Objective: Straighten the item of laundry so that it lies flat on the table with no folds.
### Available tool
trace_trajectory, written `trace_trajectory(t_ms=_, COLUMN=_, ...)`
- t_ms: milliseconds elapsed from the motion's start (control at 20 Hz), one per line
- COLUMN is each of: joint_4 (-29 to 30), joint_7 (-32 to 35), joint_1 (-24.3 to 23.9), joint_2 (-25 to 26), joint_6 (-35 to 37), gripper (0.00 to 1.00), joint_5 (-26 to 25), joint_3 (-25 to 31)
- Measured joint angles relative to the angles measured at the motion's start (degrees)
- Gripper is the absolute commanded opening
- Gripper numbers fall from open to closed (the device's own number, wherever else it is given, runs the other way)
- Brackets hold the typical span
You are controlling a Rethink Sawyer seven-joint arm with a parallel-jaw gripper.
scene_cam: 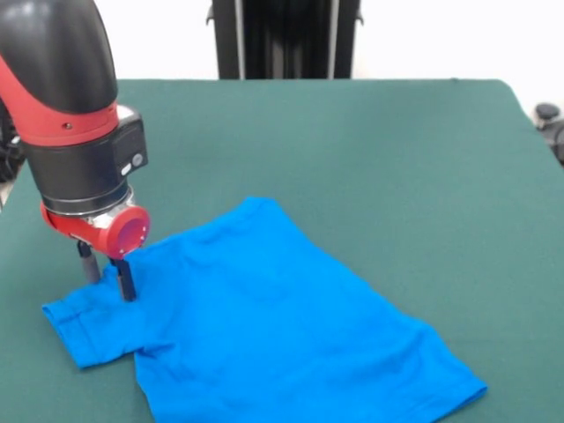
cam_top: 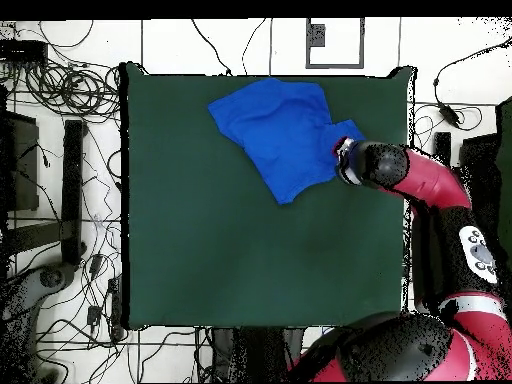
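Front view: blue T-shirt (scene_cam: 273, 326) lies mostly spread near the table's (scene_cam: 397, 167) front edge, one sleeve (scene_cam: 88, 326) sticking out sideways, light wrinkles at the armpit. Gripper (scene_cam: 106, 271) stands upright at that sleeve, fingers (scene_cam: 126, 280) spread, tips at the cloth. Overhead view: shirt (cam_top: 280, 135) near one table edge.

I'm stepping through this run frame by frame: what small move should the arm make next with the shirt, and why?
Probably close on the sleeve and draw it outward, away from the shirt body. The gripper stands low at the blue T-shirt, fingers apart, one over the sleeve and one just off its edge. The shirt lies near the edge of the table and looks doubled over, with only one sleeve showing.
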Motion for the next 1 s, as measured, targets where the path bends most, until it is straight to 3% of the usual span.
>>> trace_trajectory(t_ms=1000, joint_4=2.9, joint_7=0.0, joint_1=-2.3, joint_2=-0.4, joint_6=0.0, gripper=1.00, joint_5=-0.4, joint_3=2.3)
